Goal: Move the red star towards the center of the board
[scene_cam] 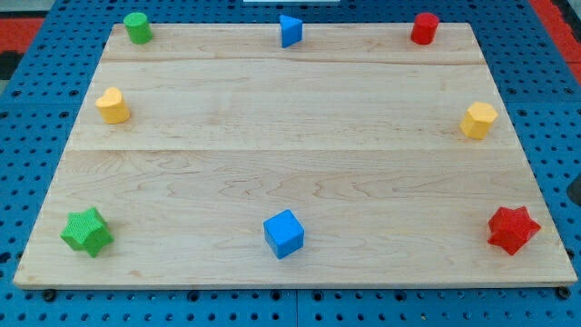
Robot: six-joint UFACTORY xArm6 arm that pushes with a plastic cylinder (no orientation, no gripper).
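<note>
The red star lies at the bottom right corner of the wooden board. My tip just shows at the right edge of the camera view, off the board, to the right of and a little behind the red star.
A red cylinder stands at the top right, a blue triangle at top middle, a green cylinder at top left. A yellow heart is at the left edge, a yellow hexagon at the right edge. A green star is bottom left, a blue cube bottom middle.
</note>
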